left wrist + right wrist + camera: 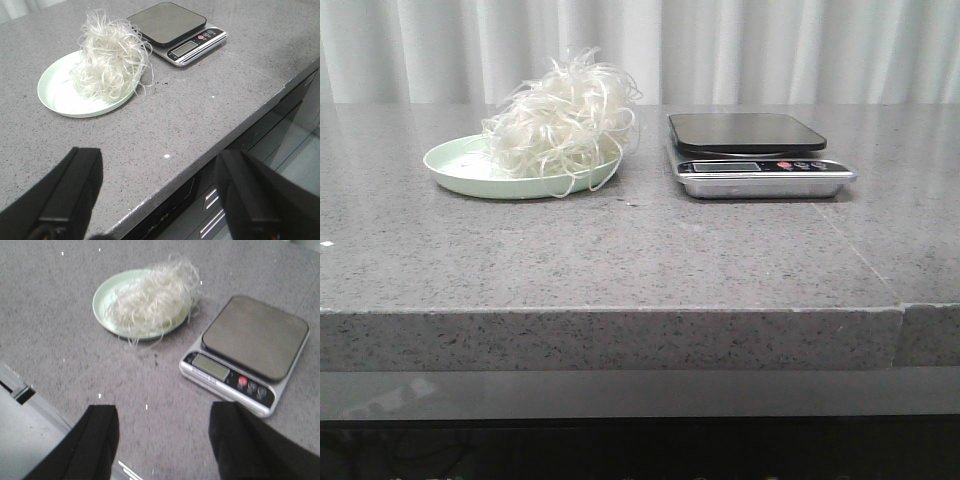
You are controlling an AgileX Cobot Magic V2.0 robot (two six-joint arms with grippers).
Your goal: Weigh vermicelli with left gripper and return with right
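Note:
The vermicelli, a fluffy off-white clump of thin curly strands, sits on the pale green plate at the table's left. It also shows in the left wrist view and the right wrist view. The scale, with a dark platform and silver front panel, stands to the plate's right, bare. My left gripper is open and empty, held back over the table's front edge. My right gripper is open and empty, near the front edge, close to the scale. Neither gripper shows in the front view.
The grey speckled stone table has a seam near its right end. A white curtain hangs behind it. Drawers lie below the table's front edge in the left wrist view.

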